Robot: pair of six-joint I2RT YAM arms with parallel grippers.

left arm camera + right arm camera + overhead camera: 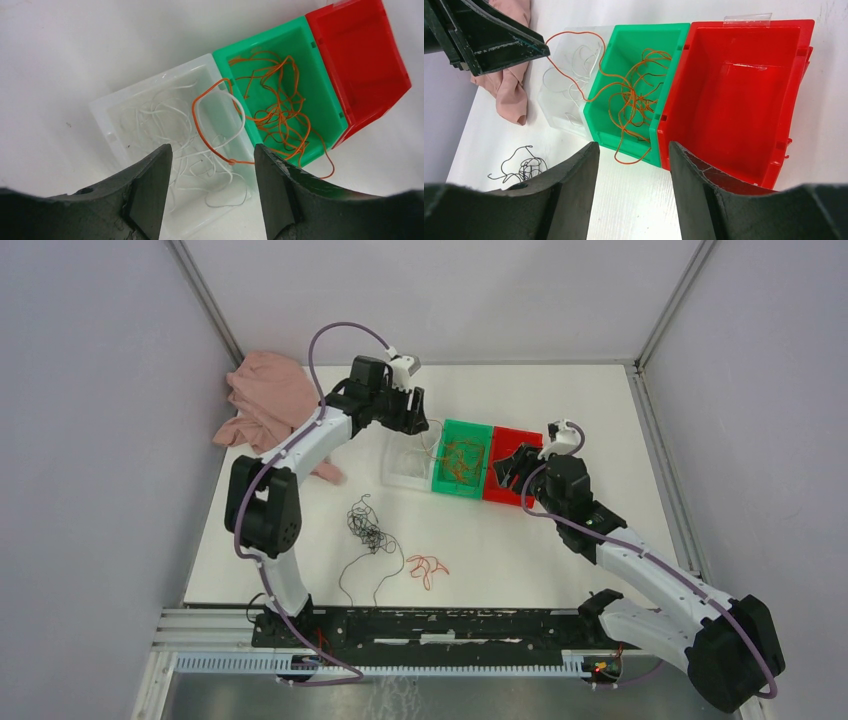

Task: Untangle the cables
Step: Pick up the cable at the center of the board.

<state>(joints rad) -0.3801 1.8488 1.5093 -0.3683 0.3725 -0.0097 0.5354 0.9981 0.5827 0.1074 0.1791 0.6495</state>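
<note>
Surface: white table, grey walls on three sides, black rail along the near edge.
Bins: clear bin, green bin, red bin. They sit side by side and touching, left to right, past the middle of the table.
Cables, orange: orange wires lie tangled in the green bin. One strand loops up near its near wall.
Cables, crossing: an orange loop arcs over the shared wall from the green bin into the clear bin, with a white strand curving alongside it.
Cables, white: white wires lie in loose curls on the clear bin's floor.
Cables, black: black wad on the bare table, well apart from the bins, with a long tail trailing toward the near edge.
Cables, stray: small orange piece on the table just right of the black wad, not touching it.
Left gripper: above the clear bin, fingers apart, nothing pinched. The orange loop sits below the gap. Whether a finger touches the loop: cannot tell.
Right gripper: above the red bin, fingers apart, holding nothing.
Cloth: pink cloth crumpled at the far-left corner, against the wall.
</note>
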